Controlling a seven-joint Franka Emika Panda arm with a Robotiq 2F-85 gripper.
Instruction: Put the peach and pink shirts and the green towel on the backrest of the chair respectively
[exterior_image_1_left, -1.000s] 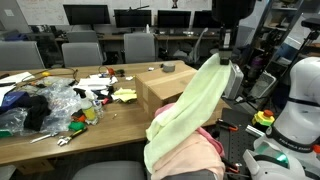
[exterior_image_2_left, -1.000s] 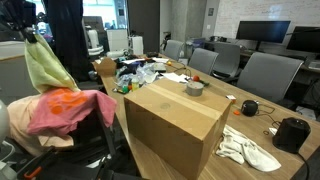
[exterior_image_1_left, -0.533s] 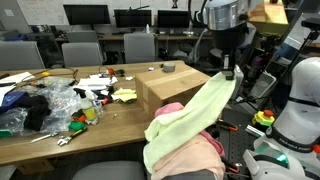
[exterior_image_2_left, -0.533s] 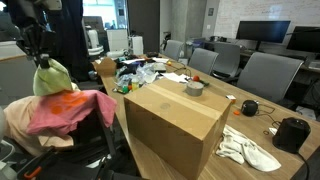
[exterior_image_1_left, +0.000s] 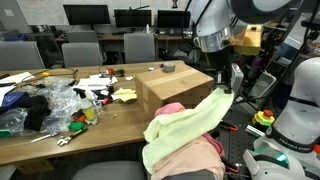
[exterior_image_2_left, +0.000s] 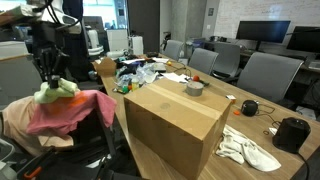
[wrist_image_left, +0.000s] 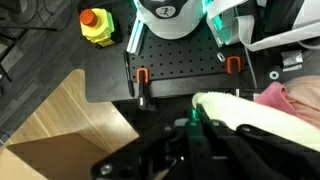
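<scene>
The green towel (exterior_image_1_left: 190, 120) drapes over the pink shirt (exterior_image_1_left: 172, 108) and the peach shirt (exterior_image_1_left: 185, 162) on the chair backrest. My gripper (exterior_image_1_left: 228, 88) is shut on the towel's upper corner, just above the backrest. In the other exterior view the gripper (exterior_image_2_left: 50, 78) sits low over the bunched towel (exterior_image_2_left: 55, 91), which rests on the pink shirt (exterior_image_2_left: 75, 112), with the peach shirt (exterior_image_2_left: 14, 120) behind. In the wrist view the towel (wrist_image_left: 260, 115) runs out from the jaws (wrist_image_left: 195, 122), next to the pink shirt (wrist_image_left: 292, 97).
A large cardboard box (exterior_image_1_left: 172, 85) stands on the wooden table (exterior_image_1_left: 60, 135) beside the chair, with a tape roll (exterior_image_2_left: 196, 88) on it. Clutter of bags and toys (exterior_image_1_left: 50, 105) fills the table. A white robot body (exterior_image_1_left: 300, 100) stands close by.
My gripper has come down with the green towel, from high above the chair to just over the backrest. The towel now lies bunched on the pink shirt.
</scene>
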